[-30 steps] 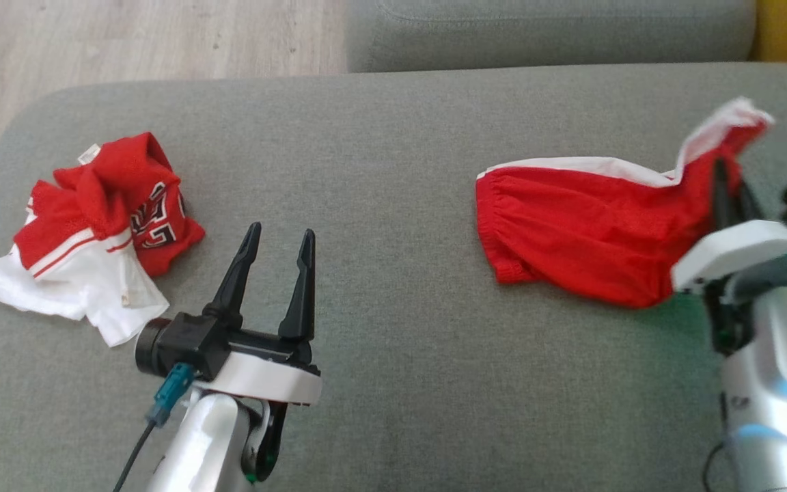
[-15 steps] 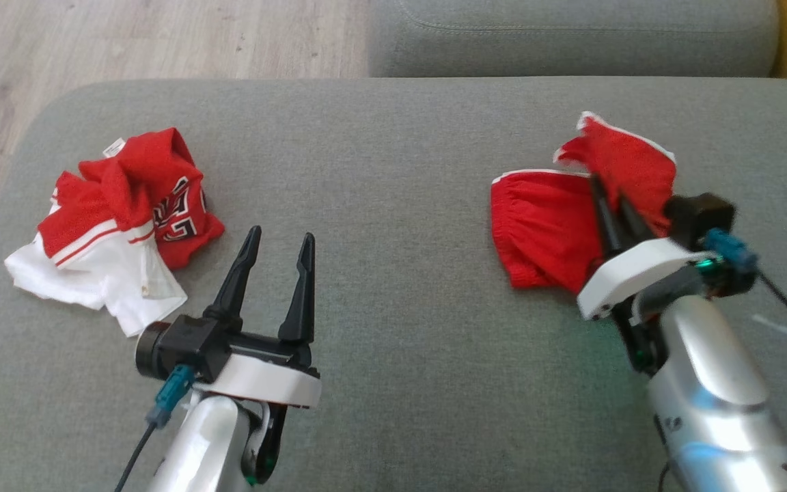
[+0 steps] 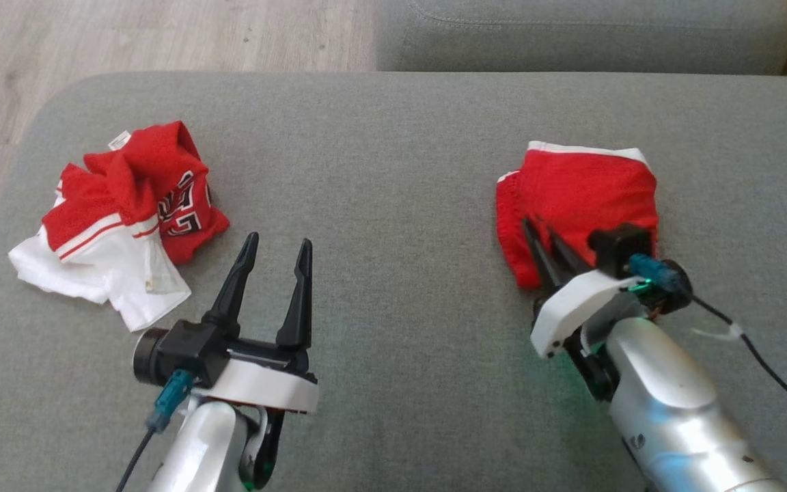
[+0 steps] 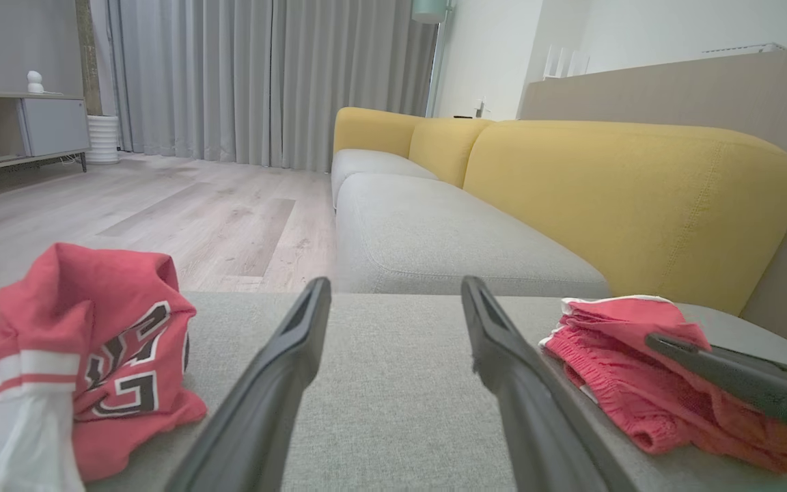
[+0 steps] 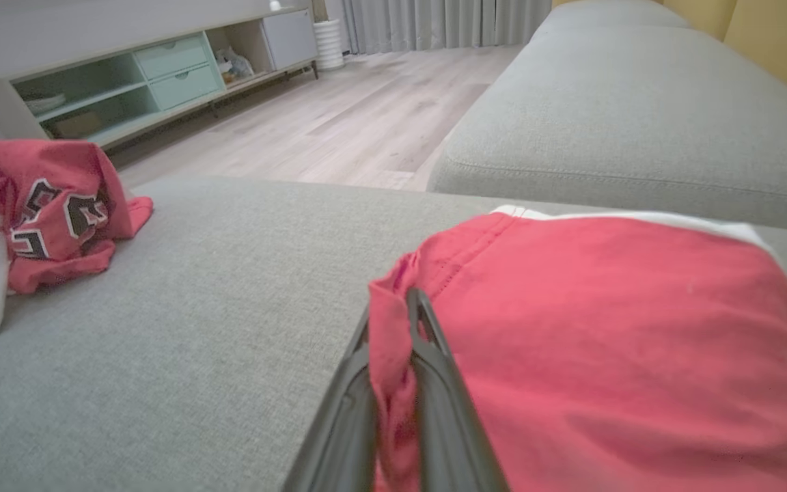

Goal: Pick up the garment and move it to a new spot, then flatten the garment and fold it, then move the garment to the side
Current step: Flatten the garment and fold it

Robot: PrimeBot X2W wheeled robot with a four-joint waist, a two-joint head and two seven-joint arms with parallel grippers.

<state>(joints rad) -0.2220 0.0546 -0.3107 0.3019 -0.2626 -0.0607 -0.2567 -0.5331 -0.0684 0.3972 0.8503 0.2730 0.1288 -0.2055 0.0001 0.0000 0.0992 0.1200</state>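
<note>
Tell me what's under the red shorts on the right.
The red shorts lie doubled on the grey cushion, which shows around them. The right gripper is shut on their near-left edge. Anything beneath the fabric is covered.

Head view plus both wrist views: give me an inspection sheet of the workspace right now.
Surface: grey cushion, smooth.
Job's things: red shorts, folded over, lying on the right.
Clutter: crumpled red-and-white jersey on the left.
Grippers: left pincer open, holding nothing; right pincer shut on the shorts' edge.
Cables: black cable trailing from right wrist; teal-plugged cable at left wrist.
Surroundings: wood floor, second cushion, yellow sofa back, curtains.
</note>
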